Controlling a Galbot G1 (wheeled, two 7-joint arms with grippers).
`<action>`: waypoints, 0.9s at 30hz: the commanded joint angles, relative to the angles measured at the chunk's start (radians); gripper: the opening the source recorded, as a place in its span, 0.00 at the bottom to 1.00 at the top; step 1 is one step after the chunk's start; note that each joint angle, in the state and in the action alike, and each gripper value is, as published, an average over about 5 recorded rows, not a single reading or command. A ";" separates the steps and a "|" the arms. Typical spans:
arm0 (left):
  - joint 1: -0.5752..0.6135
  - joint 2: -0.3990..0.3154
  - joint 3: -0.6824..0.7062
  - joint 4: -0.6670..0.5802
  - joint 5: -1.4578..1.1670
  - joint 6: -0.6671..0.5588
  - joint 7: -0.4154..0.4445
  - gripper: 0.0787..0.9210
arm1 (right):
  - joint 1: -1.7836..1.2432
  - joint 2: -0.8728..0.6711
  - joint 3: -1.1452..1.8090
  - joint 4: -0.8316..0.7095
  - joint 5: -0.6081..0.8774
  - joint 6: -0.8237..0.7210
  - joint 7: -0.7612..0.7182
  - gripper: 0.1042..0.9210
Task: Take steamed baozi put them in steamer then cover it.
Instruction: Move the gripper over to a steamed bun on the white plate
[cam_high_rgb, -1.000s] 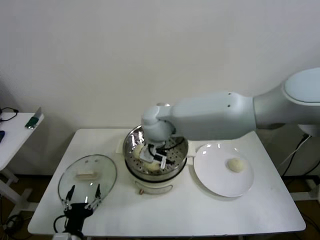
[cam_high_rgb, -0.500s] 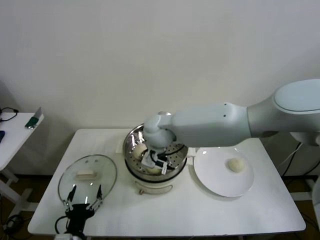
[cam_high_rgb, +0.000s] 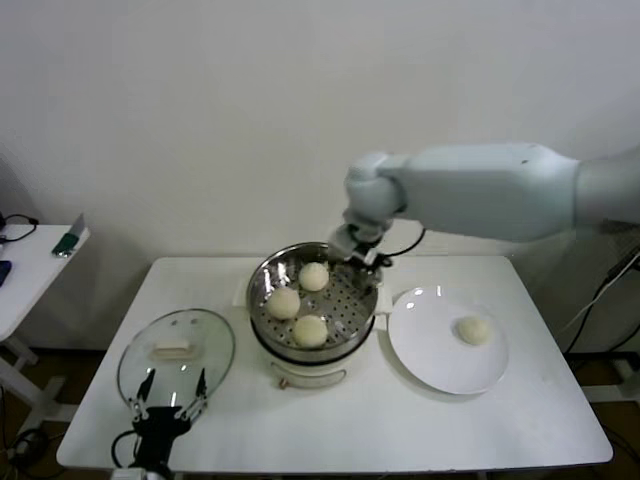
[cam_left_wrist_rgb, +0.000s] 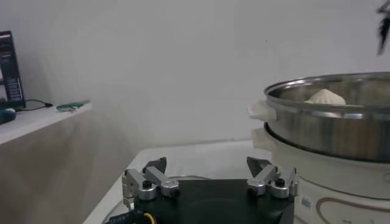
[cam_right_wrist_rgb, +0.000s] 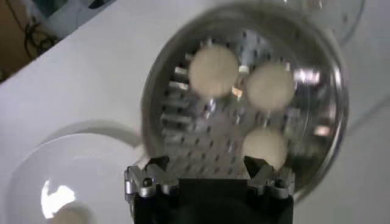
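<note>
Three baozi (cam_high_rgb: 299, 303) in steamer (cam_high_rgb: 262, 318); no legible writing.

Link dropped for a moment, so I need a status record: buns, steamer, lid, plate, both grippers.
buns in steamer: three baozi
bun on plate: one
lid: flat on the table, left of the steamer, not covering it
right gripper: open, empty, above the steamer's far right rim
left gripper: open, at the lid's near edge
</note>
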 joint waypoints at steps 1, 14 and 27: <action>-0.010 -0.003 0.005 0.003 0.002 0.003 0.004 0.88 | -0.020 -0.369 -0.127 -0.116 0.065 -0.096 -0.032 0.88; -0.011 -0.031 0.008 0.034 0.032 0.010 0.009 0.88 | -0.528 -0.420 0.303 -0.372 -0.215 -0.051 -0.030 0.88; -0.001 -0.034 -0.001 0.056 0.043 0.006 0.007 0.88 | -0.762 -0.303 0.527 -0.538 -0.306 -0.003 -0.007 0.88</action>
